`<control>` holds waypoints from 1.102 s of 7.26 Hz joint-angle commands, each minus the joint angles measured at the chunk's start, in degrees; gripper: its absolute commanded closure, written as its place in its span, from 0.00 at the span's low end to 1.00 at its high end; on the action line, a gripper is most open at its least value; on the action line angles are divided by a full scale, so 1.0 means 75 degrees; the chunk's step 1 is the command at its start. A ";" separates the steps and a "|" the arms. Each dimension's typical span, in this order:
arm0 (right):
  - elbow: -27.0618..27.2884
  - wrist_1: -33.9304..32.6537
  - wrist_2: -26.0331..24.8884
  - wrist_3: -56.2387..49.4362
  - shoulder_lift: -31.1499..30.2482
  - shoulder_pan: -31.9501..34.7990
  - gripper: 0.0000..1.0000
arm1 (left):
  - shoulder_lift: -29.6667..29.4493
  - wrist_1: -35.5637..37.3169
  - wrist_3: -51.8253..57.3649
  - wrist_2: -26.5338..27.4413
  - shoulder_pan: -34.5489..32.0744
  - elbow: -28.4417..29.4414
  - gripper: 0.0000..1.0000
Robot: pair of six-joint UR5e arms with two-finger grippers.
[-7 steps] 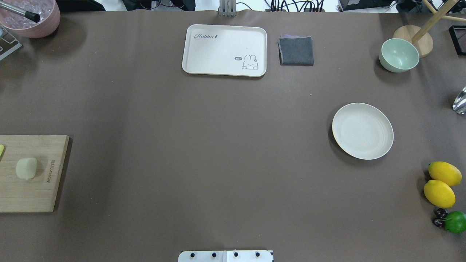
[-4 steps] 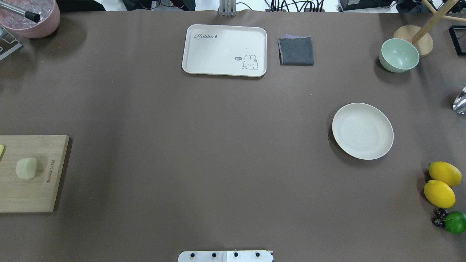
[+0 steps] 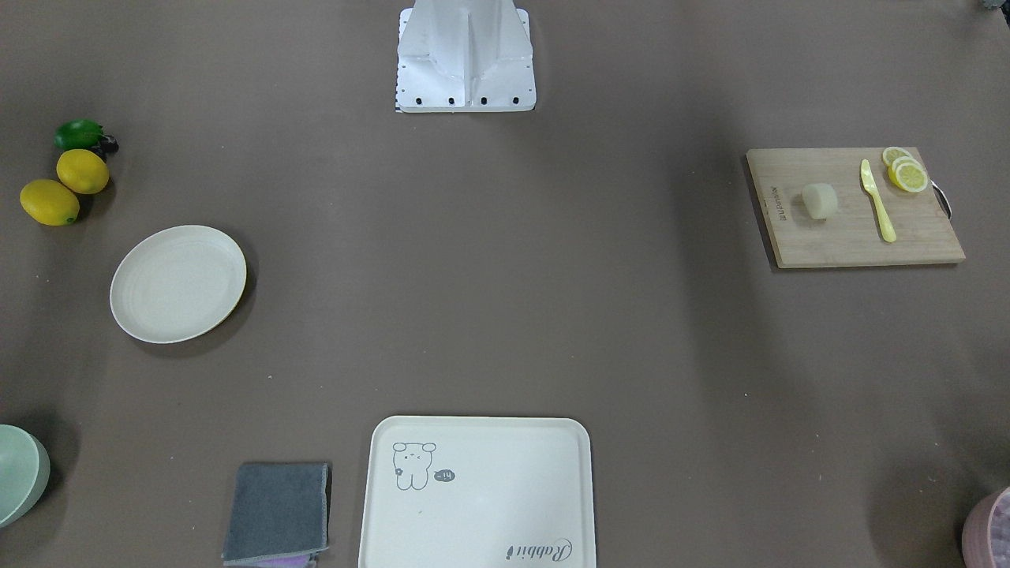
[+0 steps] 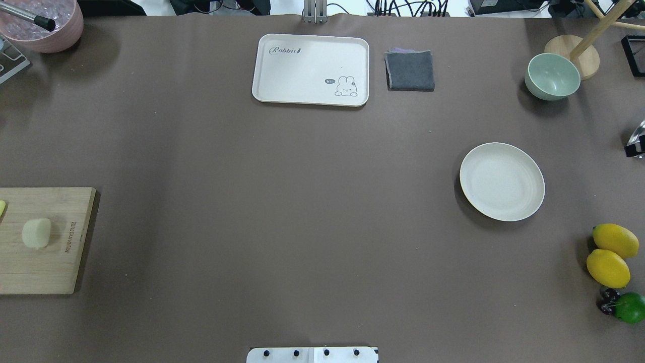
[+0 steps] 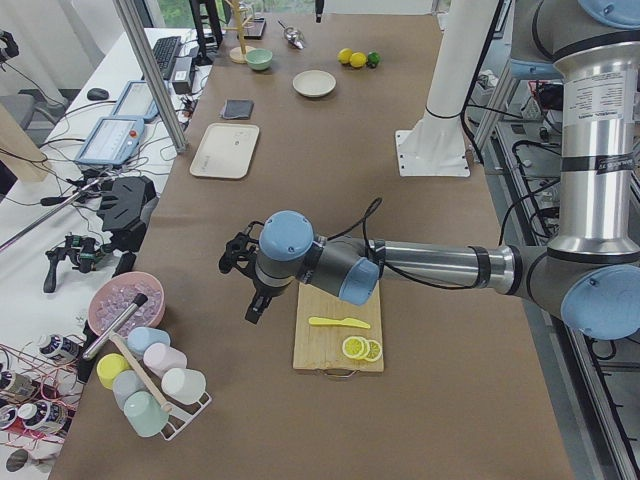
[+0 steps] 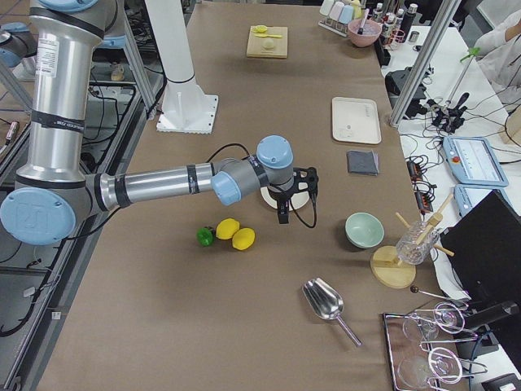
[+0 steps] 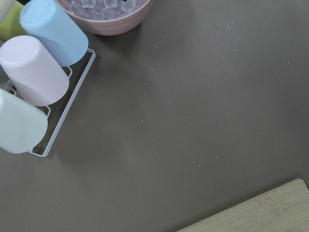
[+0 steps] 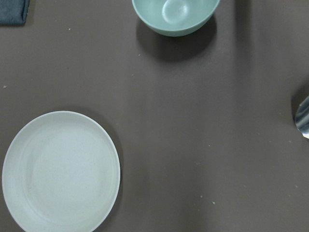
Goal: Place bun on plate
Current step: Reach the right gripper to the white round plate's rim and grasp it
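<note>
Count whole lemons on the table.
2. One lemon and the other lemon lie side by side at the robot's right table edge, beside the lime. None seem hidden.

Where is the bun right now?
In the front-facing view the bun sits on the wooden cutting board at the right, on the robot's left side, next to the yellow knife, far from the plate.

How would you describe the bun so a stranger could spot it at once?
Find the wooden cutting board at the robot's left end of the table. On it lie a yellow knife, lemon slices and the bun. The bun is the only pale, smooth lump.
</note>
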 commanded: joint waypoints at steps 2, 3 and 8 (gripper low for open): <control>-0.1613 0.2458 -0.0551 0.1504 0.0502 -0.1130 0.02 | 0.0023 -0.0012 0.0012 -0.0004 0.0015 -0.0012 0.02; -0.2083 0.3080 -0.0807 0.1970 0.0690 -0.1410 0.03 | 0.0035 -0.0012 0.0012 -0.0004 0.0003 -0.0012 0.02; -0.2745 0.4656 -0.1852 0.3580 0.0798 -0.2702 0.19 | 0.0152 -0.0129 0.0012 -0.0004 0.0015 -0.0012 0.02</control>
